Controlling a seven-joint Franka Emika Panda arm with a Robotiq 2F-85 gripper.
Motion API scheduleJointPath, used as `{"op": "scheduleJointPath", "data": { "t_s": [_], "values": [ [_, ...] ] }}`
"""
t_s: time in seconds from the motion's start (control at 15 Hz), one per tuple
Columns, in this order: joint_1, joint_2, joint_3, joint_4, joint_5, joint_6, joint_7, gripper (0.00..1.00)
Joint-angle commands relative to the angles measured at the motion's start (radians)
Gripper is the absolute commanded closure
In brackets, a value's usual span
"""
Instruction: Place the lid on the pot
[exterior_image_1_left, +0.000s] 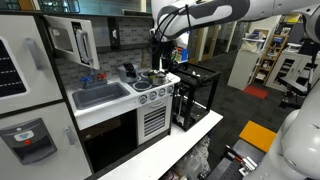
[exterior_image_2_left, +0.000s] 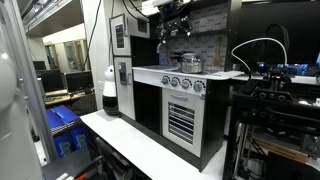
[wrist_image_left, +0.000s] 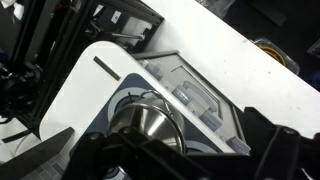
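My gripper (exterior_image_1_left: 161, 47) hangs over the toy stove (exterior_image_1_left: 152, 92) in both exterior views, a good way above the cookware; it also shows in an exterior view (exterior_image_2_left: 177, 28). In the wrist view its dark fingers (wrist_image_left: 185, 150) stand wide apart with nothing between them, so it is open and empty. Straight below it is a shiny silver vessel (wrist_image_left: 146, 124) on the stove top. Small silver cookware stands on the burners (exterior_image_1_left: 156, 77) and also shows in an exterior view (exterior_image_2_left: 188, 63). I cannot tell the small pot from the lid at this size.
A grey sink (exterior_image_1_left: 100, 95) lies beside the stove. A dark kettle-like thing (exterior_image_1_left: 130, 71) stands at the back. Stove knobs (wrist_image_left: 196, 101) run along the front edge. A black open frame (exterior_image_1_left: 196, 95) stands next to the kitchen. A microwave cabinet (exterior_image_1_left: 75, 40) hangs above.
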Motion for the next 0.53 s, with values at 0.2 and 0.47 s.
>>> {"op": "scheduleJointPath", "data": {
  "t_s": [0.2, 0.47],
  "values": [
    [-0.001, -0.032, 0.009, 0.053, 0.034, -0.135, 0.179, 0.00],
    [-0.001, -0.034, 0.006, 0.043, 0.021, -0.108, 0.168, 0.00]
  ]
}}
